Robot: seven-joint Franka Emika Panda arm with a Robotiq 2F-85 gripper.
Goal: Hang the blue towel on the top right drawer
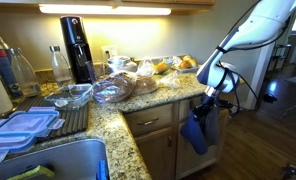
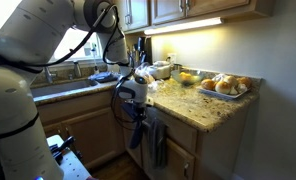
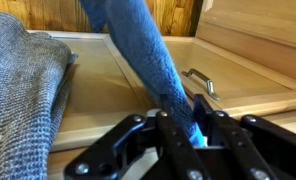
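Observation:
My gripper is opening around one end of the blue towel. In the wrist view the towel stretches away from the jaws across the oak fronts. In both exterior views the gripper is below the counter edge, and the blue towel hangs down from it in front of the cabinets. The top right drawer with its silver pull lies just right of the towel in the wrist view.
A darker slate-blue towel hangs on the cabinet front beside the blue one. Another oak drawer front sits under the granite counter, which holds bagged bread, fruit and bottles. A sink is nearby.

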